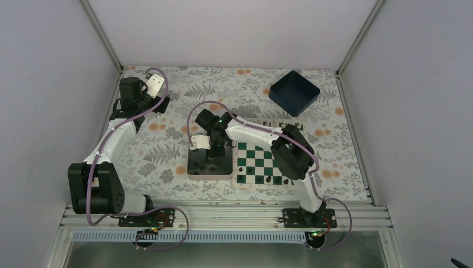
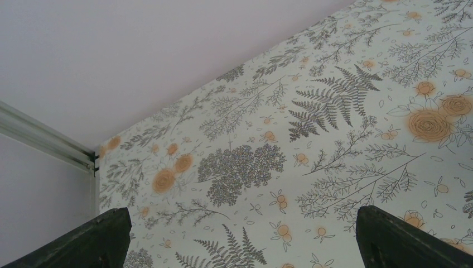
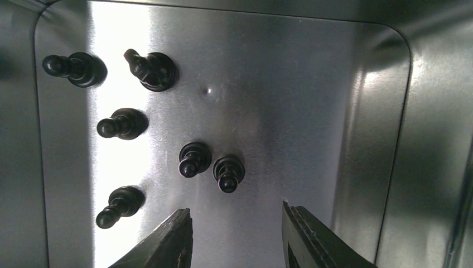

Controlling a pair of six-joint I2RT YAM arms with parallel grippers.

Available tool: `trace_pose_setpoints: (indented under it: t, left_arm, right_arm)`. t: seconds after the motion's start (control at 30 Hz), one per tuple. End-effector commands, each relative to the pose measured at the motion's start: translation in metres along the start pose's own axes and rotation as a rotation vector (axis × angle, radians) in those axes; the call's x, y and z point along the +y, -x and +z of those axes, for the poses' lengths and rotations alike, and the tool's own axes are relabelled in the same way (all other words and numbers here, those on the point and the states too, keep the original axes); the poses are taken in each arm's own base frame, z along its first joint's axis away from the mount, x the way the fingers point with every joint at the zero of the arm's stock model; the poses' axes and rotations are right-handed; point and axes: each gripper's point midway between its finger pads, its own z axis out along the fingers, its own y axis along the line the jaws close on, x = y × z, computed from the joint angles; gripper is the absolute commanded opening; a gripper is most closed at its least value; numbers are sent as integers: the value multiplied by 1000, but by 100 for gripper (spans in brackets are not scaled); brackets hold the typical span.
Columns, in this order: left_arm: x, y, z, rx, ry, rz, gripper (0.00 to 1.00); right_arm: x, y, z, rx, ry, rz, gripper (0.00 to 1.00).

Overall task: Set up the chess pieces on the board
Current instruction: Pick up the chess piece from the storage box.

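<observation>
Inside the silver tin (image 3: pixel 362 111), six black chess pieces (image 3: pixel 194 159) sit on the shiny floor. The right tool (image 3: pixel 237 223) hangs just above them, fingers spread, pinching nothing. Just right of the tin lies the board (image 1: pixel 262 162), with a few pieces along its near edge, partly hidden by the right arm (image 1: pixel 293 153). At the far left the left tool (image 2: pixel 244 220) hovers spread over the flowered worktop (image 2: pixel 334 111). A dark blue bin (image 1: pixel 294 92) sits beyond the board.

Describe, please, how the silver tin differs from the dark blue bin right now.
The silver tin is shiny metal; the dark blue bin is matte blue. The tin holds several black chess pieces; the bin looks empty. The tin lies beside the board at its left edge, under the open right gripper; the bin sits beyond the board, turned at an angle. Both are open-topped.
</observation>
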Motion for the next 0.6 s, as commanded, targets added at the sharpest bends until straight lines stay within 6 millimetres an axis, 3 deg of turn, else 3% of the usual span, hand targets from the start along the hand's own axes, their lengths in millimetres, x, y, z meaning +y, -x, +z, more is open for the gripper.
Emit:
trace_pose_setpoints:
  t: [0.0, 0.57]
  left_arm:
    - [2, 11, -4, -38, 1, 0, 100]
    - [1, 11, -5, -44, 0, 1, 100]
  right_arm:
    - [-2, 13, 1, -32, -6, -37, 43]
    - [-9, 19, 17, -36, -25, -32, 42]
